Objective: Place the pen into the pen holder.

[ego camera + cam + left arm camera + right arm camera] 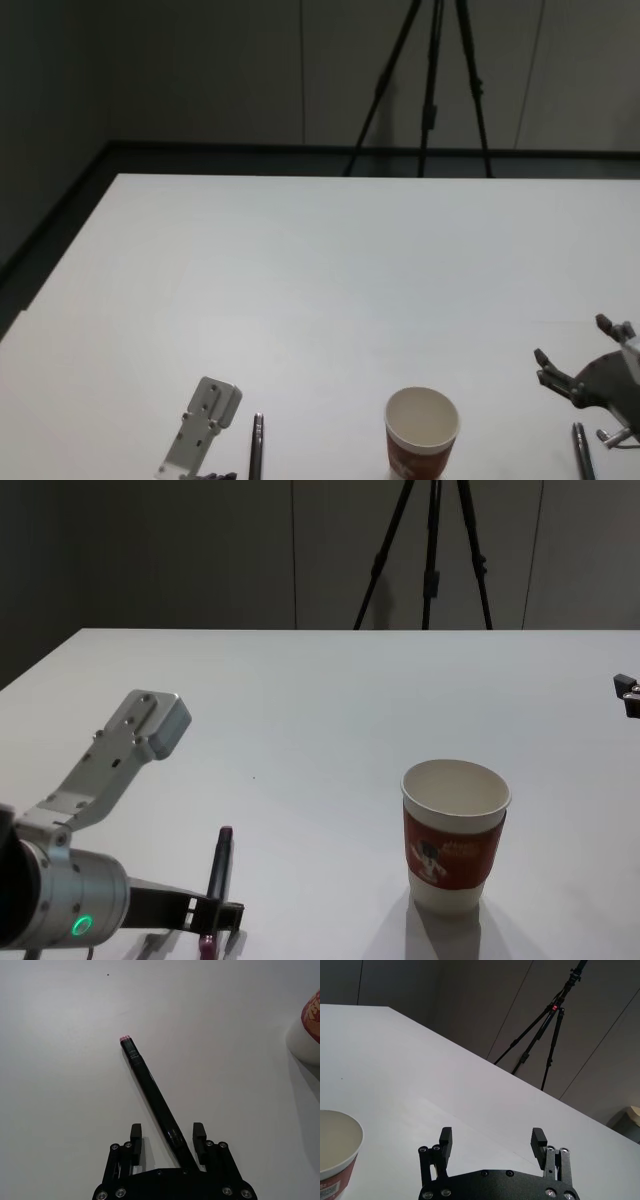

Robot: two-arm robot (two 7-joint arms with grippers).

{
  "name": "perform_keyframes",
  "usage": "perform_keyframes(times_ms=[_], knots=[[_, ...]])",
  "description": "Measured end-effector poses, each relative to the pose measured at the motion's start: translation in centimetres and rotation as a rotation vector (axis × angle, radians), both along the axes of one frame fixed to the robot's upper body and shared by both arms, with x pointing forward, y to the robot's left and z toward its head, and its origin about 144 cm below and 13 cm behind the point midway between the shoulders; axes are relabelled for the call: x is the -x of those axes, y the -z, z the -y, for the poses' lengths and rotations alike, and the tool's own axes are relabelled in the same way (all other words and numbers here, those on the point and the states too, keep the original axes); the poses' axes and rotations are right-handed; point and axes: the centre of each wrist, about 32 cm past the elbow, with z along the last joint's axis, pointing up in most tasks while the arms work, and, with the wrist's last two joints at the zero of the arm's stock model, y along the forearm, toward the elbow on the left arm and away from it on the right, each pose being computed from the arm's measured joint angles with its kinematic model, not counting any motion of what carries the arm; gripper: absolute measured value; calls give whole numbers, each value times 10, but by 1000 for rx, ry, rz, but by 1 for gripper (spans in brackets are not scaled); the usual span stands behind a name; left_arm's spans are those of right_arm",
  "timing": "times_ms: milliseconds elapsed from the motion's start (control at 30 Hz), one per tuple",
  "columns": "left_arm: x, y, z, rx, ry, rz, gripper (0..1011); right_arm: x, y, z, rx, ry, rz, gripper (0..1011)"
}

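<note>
White table (320, 280), dark wall and a tripod (430, 90) behind. Left gripper (167, 1131) sits low at the table's near left, fingers (136, 1132) spread either side of the pen (150, 1087), not clamped on it. The pen lies flat on the table, pink-tipped end pointing away. Pen holder (455, 845) stands upright near the front edge, right of the pen and apart from it. Right gripper (492, 1139) hovers at near right, wide open, holding nothing. A second pen (582, 450) lies just beside it.
</note>
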Motion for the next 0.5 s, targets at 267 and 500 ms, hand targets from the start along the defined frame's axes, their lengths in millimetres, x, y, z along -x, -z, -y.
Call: perform_keyframes(times_ms=[267,500], knots=[[3,-1,0,-8,6,10,589,0,0,0,0,0,0,1001],[4,-2,0,-21,8,17,511,0,0,0,0,0,0,1001]])
